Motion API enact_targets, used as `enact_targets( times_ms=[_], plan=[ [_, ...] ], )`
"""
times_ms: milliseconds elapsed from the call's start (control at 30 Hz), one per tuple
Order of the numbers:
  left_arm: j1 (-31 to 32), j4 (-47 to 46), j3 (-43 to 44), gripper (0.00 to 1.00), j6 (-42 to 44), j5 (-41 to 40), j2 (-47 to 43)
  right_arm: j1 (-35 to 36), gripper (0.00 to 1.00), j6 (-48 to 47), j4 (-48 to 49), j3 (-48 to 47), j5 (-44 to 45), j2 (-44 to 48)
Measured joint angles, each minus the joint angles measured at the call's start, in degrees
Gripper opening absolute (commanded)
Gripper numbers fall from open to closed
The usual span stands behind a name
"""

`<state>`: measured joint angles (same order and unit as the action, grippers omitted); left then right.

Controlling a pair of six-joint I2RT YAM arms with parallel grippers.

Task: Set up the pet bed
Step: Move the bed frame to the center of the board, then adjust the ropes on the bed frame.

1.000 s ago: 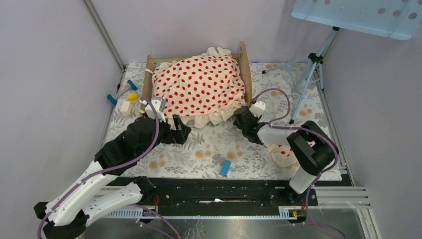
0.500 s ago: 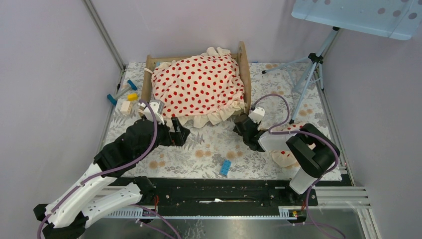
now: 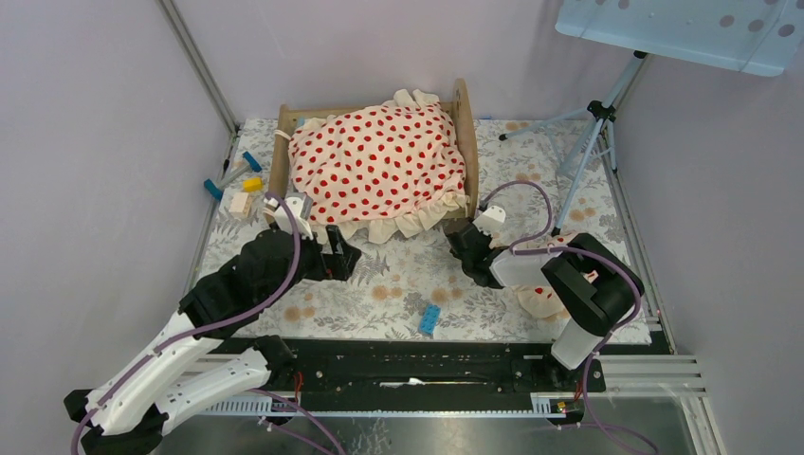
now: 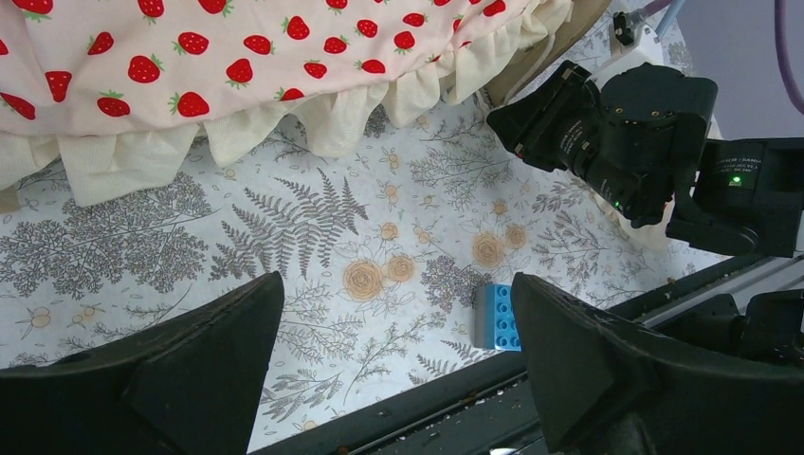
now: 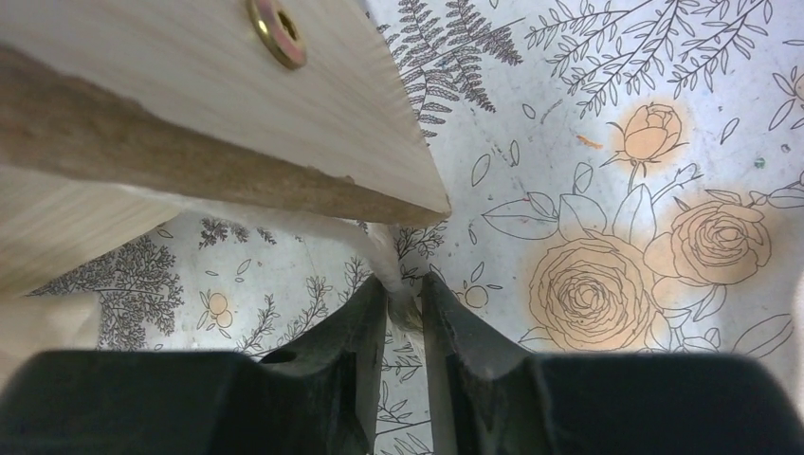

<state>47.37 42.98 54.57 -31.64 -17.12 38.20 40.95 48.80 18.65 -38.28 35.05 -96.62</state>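
The pet bed (image 3: 464, 123), a light-wood frame, stands at the back of the floral mat; its mattress is hidden under a cream red-dotted blanket (image 3: 379, 161). The blanket's ruffle hangs over the near side of the bed (image 4: 313, 114). My right gripper (image 3: 458, 237) sits at the bed's near right corner. In the right wrist view it (image 5: 405, 289) is shut on a thin whitish cord just below the wooden board (image 5: 190, 85). My left gripper (image 3: 338, 258) hovers by the near left corner, open (image 4: 396, 313) and holding nothing.
A blue brick (image 3: 429, 319) lies on the mat near the front rail, also seen by my left fingers (image 4: 497, 318). A small red-dotted pillow (image 3: 540, 296) lies under the right arm. Small toys (image 3: 237, 185) sit at the left edge. A tripod (image 3: 588, 142) stands back right.
My right gripper has drawn back slightly from the bed corner and closed its jaws on the whitish cord. The left gripper has shifted a little toward the front, still open.
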Motion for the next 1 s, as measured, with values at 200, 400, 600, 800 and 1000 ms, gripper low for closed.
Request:
enact_targets(
  times_ms=[200,400,600,800,1000],
  plan=[
    [0.0,0.2,-0.8,0.98,-0.4,0.0,0.0,0.0,0.16,3.1,0.0,2.1,-0.1,1.4],
    [0.0,0.2,-1.6,0.98,-1.0,0.0,-0.1,0.2,0.08,5.9,-3.2,7.4,-1.2,8.3],
    [0.0,0.2,-2.0,0.98,-1.8,0.0,-0.6,0.2,0.06,4.3,-6.8,10.9,-5.4,14.5],
    [0.0,0.2,-3.3,0.98,-2.9,0.2,-1.4,0.3,0.11,0.9,-10.9,12.4,-12.6,19.3],
    [0.0,0.2,-4.5,0.98,-3.7,0.6,-1.5,0.3,0.13,-1.3,-17.5,12.7,-18.1,23.5]
  ],
)
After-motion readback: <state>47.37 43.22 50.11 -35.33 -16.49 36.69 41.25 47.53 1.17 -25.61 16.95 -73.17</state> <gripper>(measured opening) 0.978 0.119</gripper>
